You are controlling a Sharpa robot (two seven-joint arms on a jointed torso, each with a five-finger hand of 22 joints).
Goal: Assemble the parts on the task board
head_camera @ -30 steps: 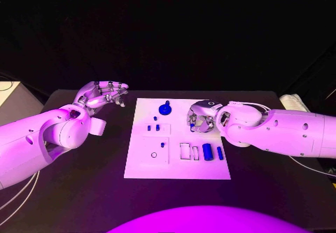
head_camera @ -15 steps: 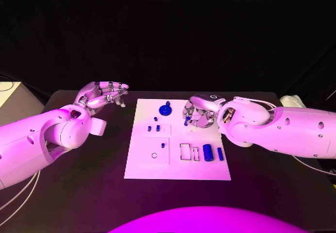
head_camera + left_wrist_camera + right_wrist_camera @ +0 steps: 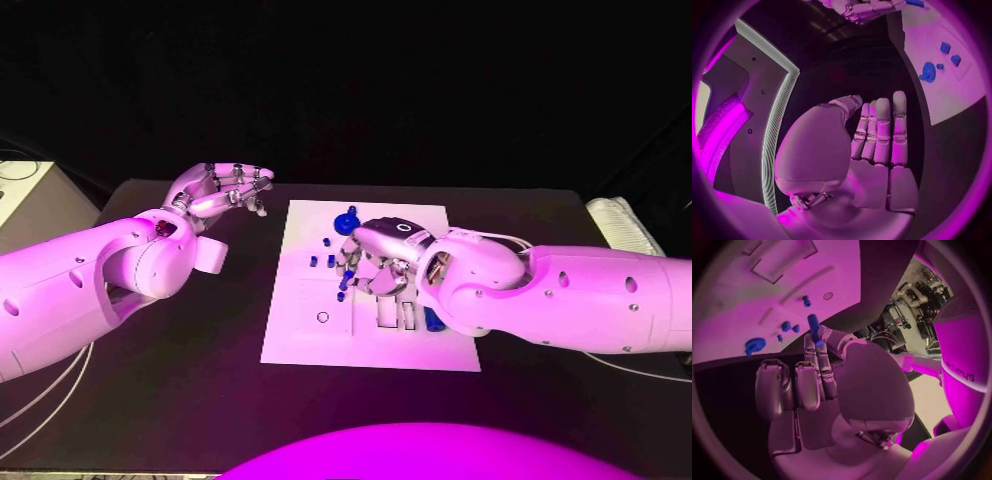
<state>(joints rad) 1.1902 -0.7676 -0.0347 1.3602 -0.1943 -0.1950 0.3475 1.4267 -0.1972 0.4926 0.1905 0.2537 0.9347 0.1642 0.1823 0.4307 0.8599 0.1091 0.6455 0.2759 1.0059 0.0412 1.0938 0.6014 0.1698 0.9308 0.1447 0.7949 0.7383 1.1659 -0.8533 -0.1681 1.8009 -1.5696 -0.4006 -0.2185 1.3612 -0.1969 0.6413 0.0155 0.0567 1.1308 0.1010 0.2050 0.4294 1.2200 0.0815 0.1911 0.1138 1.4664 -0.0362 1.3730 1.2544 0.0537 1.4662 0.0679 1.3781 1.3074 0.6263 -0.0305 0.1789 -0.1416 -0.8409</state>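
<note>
The right hand (image 3: pixel 378 262) pinches a small blue peg (image 3: pixel 813 326) and hovers over the middle of the task board (image 3: pixel 433 355). The peg's long side points down at the board. The left hand (image 3: pixel 224 192) waits off the board, holding nothing, fingers loosely apart.

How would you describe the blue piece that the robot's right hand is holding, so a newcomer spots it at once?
Start at the white task board in the middle of the black table. Above its centre hangs the right hand, and from its fingertips sticks a slim blue peg. The other blue parts sit on the board; this one is pinched in the air.
</note>
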